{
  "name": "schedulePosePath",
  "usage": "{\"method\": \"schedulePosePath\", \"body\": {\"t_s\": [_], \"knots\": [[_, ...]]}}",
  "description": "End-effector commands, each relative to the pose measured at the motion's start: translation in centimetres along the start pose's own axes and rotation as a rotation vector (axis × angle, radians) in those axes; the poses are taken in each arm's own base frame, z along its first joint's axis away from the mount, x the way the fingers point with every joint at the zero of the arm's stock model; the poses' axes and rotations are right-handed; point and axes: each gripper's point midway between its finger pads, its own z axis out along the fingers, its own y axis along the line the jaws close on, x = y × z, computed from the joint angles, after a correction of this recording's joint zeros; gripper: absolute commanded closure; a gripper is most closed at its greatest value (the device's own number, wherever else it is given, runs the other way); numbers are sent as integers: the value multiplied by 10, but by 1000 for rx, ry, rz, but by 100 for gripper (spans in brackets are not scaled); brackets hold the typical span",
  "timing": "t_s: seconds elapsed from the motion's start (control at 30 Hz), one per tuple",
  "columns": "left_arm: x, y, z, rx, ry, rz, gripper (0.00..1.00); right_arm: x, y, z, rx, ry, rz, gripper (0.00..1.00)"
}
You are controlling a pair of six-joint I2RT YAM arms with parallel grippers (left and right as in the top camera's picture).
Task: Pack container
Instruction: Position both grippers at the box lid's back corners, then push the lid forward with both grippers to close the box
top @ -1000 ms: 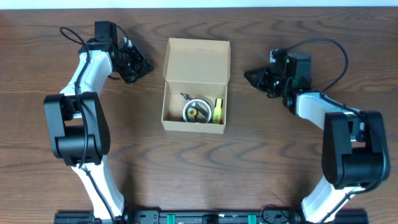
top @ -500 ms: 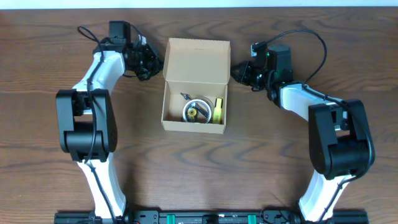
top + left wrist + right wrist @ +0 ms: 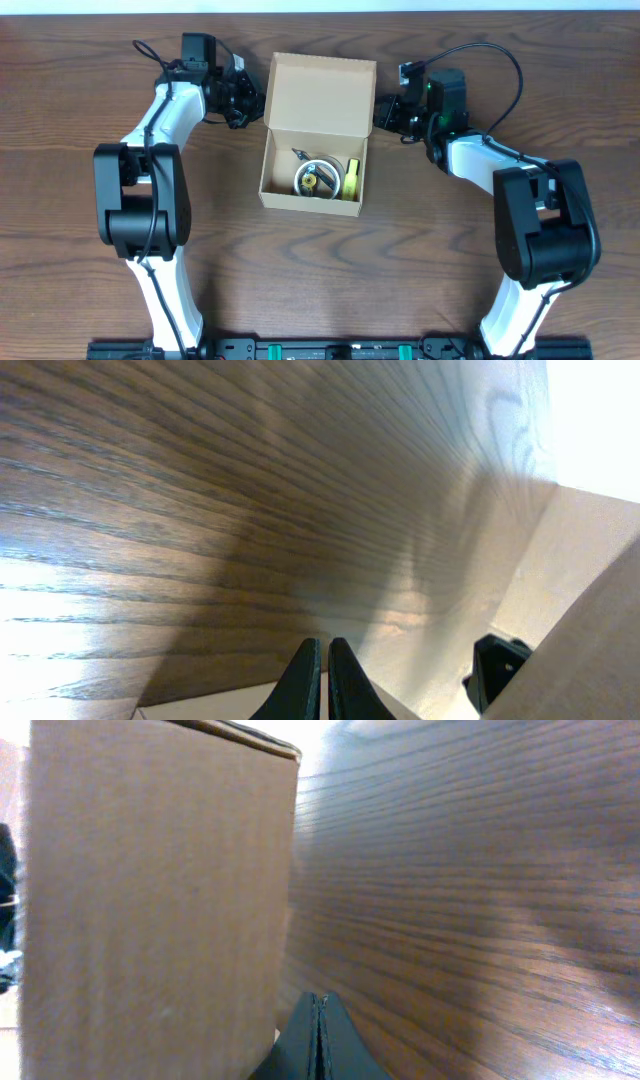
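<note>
Left arm (image 3: 158, 115) reached from the near edge up toward the far-left side of the table (image 3: 60, 230), wrist turned inward to face the container (image 3: 312, 200). Left gripper (image 3: 245, 98) sat just beside the left edge of the lid (image 3: 320, 95); overhead couldn't resolve contact. In the left wrist view its fingers (image 3: 303, 682) were closed down to a hairline gap with nothing seen between them, tan cardboard just below and to the right. The container stood mid-table between the two arms, lid up and tilted back toward the far edge. Inside were a silver roll (image 3: 315, 177) with a yellow centre and, against the right wall, a yellow highlighter with a black cap. A small dark item at the silver roll's upper left was too small to identify. Right gripper (image 3: 386, 112) was at the lid's right edge, mirroring the left one. In the right wrist view its fingers (image 3: 306, 1042) were pressed fully together, empty, with the lid face filling the left of that frame. Right arm (image 3: 480, 160) came in from the near right, wrist bent inward, cable (image 3: 505, 55) looped above it.
</note>
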Motion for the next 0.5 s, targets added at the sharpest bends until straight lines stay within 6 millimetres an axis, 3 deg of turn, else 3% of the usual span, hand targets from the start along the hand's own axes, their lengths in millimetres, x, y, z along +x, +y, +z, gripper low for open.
{"method": "schedulePosePath", "body": {"t_s": [0.0,0.23,0.47], "knots": [[0,-15,-2,76,38,72,95,1,16,2,-61,24,-29,99],[8,-30,-20,43,80,179,94,-11,42,-13,-87,-9,-105,99],[16,-40,-35,15,119,253,94,-12,59,-29,-73,-2,-159,99]]}}
